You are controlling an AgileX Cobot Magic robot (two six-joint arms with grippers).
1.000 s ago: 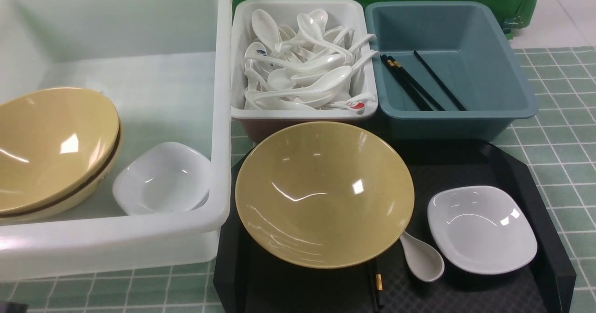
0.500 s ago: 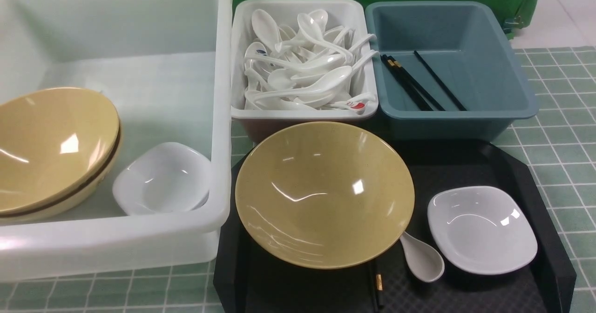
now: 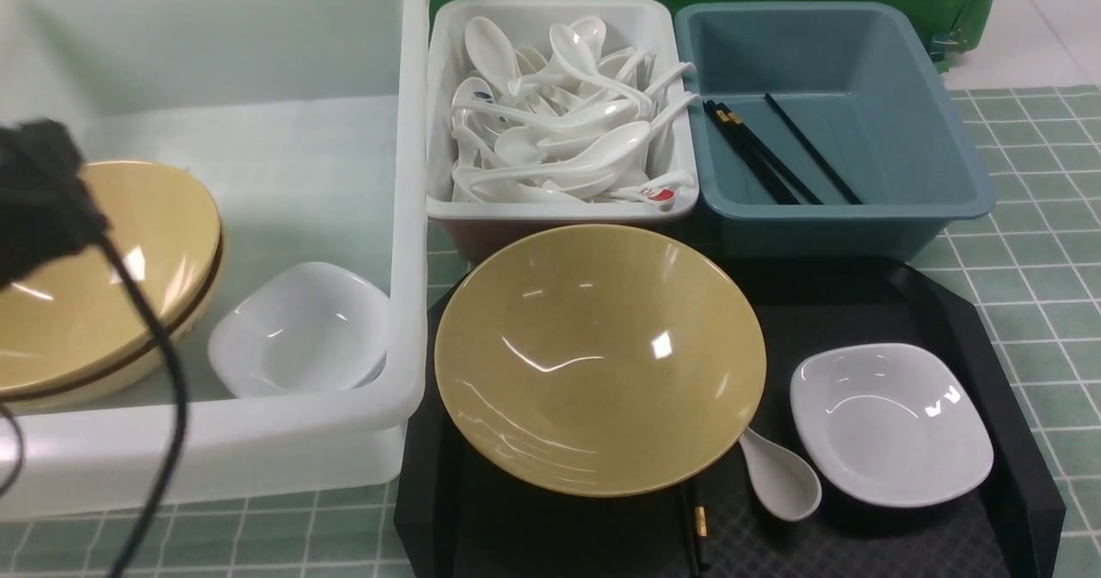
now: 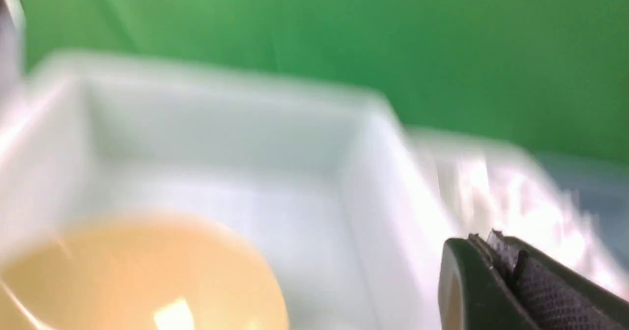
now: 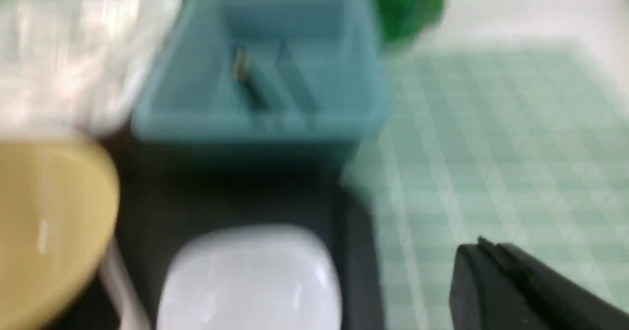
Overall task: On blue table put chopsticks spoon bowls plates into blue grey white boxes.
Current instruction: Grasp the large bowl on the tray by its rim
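A large yellow bowl, a white square plate, a white spoon and black chopsticks, partly under the bowl, lie on a black tray. My left arm is blurred at the left, above the big white box. My left gripper is shut and empty over that box, near its stacked yellow bowls. My right gripper is nearly shut above the green mat, beside the tray's plate. It is outside the front view.
The big white box holds stacked yellow bowls and a white plate. The small white box is full of spoons. The blue-grey box holds chopsticks. A green checked mat covers the table.
My left arm has swung into the front view at the left, over the big white box. The dishes have not moved.
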